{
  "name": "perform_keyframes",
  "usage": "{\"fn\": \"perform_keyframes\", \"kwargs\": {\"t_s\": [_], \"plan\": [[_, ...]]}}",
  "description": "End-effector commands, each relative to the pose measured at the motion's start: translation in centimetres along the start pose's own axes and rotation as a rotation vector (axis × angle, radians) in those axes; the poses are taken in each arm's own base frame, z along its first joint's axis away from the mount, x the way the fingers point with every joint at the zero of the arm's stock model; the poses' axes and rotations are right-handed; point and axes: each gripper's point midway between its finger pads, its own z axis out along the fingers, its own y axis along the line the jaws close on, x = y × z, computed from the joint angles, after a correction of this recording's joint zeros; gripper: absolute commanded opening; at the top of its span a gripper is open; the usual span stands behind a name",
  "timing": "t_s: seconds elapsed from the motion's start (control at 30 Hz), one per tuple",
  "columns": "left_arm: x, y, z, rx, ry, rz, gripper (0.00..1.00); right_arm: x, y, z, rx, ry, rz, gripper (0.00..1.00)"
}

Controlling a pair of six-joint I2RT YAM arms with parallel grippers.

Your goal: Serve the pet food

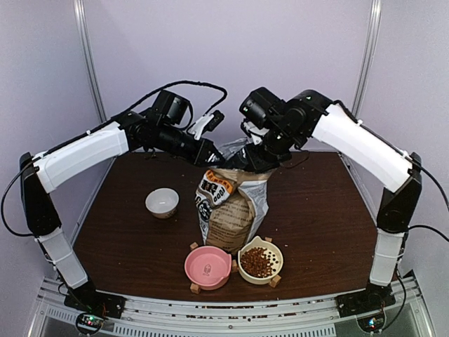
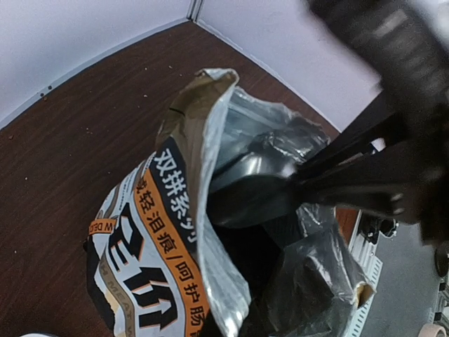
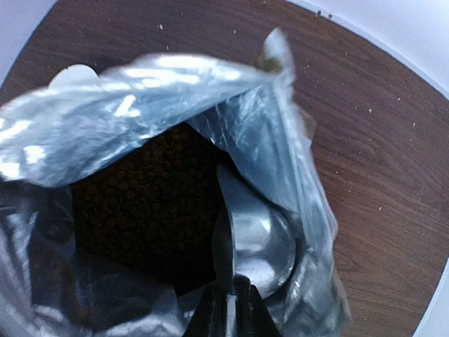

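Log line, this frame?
left hand: shut on bag | right hand: scoop in bag | cream bowl: pet food | pink bowl: empty

Fixed camera, high behind the arms, looks down over the table; each wrist camera peers close past its fingers into the open bag, common to all views.

Both arms reach forward and inward, wrists pitched down, left gripper pinched closed, right gripper clamped on scoop handle.
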Motion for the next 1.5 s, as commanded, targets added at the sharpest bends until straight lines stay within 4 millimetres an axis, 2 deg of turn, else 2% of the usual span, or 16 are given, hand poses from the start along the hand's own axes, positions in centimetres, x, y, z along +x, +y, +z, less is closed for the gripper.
{"fn": "perform_keyframes", "kwargs": {"t_s": [0.0, 0.07, 0.17, 0.33, 0.47, 0.57, 0.83, 0.93, 1.07, 1.3, 1.47], "plan": [[-0.9, -0.7, 0.2, 0.022, -0.034, 0.029, 0.00, 7.3, -1.2, 8.6, 0.130, 0.349, -0.094, 0.00], [-0.7, -0.5, 0.4, 0.016, -0.035, 0.032, 0.00, 8.7, 0.8, 11.3, 0.051, 0.404, -0.094, 0.00], [-0.6, -0.3, 0.7, 0.010, -0.037, 0.035, 0.00, 8.4, 4.3, 12.1, -0.122, 0.398, -0.051, 0.00], [-0.1, 0.0, 0.8, 0.000, -0.029, 0.036, 0.00, 6.0, 7.3, 10.1, -0.333, 0.331, 0.038, 0.00], [0.0, 0.3, 0.6, -0.018, -0.030, 0.040, 0.00, 4.4, 8.7, 7.5, -0.507, 0.276, 0.117, 0.00], [-0.1, 0.3, 0.4, -0.028, -0.036, 0.046, 0.00, 3.1, 9.1, 5.7, -0.613, 0.221, 0.186, 0.00], [-0.5, 0.6, -1.2, -0.076, -0.068, 0.068, 0.00, 0.5, 9.6, 0.1, -0.892, 0.101, 0.362, 0.00], [-0.7, 0.8, -2.0, -0.091, -0.088, 0.069, 0.00, -0.6, 9.1, -1.8, -0.988, 0.031, 0.444, 0.00], [-1.4, 1.1, -3.3, -0.100, -0.126, 0.060, 0.00, -0.5, 7.8, -3.4, -1.064, -0.004, 0.541, 0.00], [-2.3, 1.8, -5.7, -0.141, -0.200, 0.055, 0.00, 1.0, 5.2, -3.0, -1.082, -0.048, 0.663, 0.00], [-2.5, 1.9, -6.5, -0.146, -0.219, 0.054, 0.00, 1.2, 3.6, -3.0, -1.076, -0.086, 0.714, 0.00]]}}
